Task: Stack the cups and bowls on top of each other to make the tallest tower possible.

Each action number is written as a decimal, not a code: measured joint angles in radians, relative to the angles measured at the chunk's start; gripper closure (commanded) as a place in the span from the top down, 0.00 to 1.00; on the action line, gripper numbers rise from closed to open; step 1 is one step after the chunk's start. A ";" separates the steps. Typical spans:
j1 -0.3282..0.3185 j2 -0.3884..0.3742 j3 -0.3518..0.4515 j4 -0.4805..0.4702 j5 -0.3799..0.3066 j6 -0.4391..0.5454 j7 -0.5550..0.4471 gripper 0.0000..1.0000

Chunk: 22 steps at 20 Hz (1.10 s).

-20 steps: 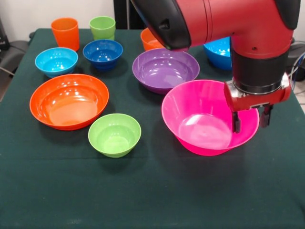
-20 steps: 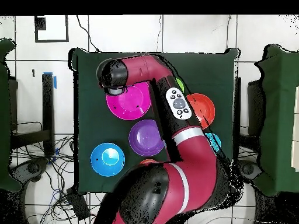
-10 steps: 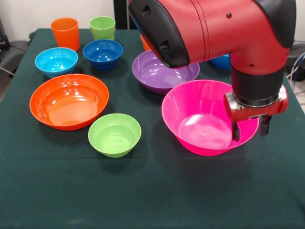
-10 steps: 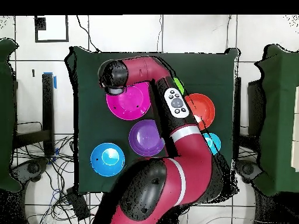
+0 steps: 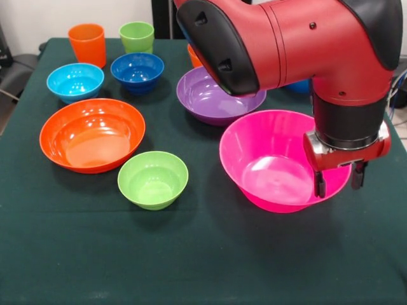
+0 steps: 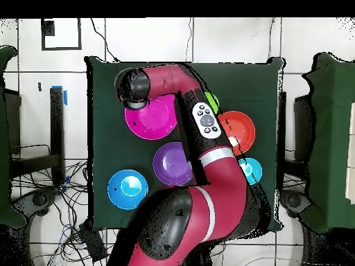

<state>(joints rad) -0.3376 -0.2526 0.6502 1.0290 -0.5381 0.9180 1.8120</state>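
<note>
Fingers (image 5: 339, 183) straddle pink bowl (image 5: 273, 159) rim; dark-green tablecloth (image 5: 203, 254).

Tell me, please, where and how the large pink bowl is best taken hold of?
Probably by its thin rim, from straight above. The pink bowl sits upright and open, too wide to span, so one finger goes inside the wall and one outside. The gripper already straddles the right-hand rim that way in the front view.
</note>
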 measured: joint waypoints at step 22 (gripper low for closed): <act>0.034 0.016 0.000 -0.081 -0.003 0.004 -0.052 1.00</act>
<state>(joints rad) -0.3031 -0.2364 0.6502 0.9481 -0.5414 0.9217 1.7597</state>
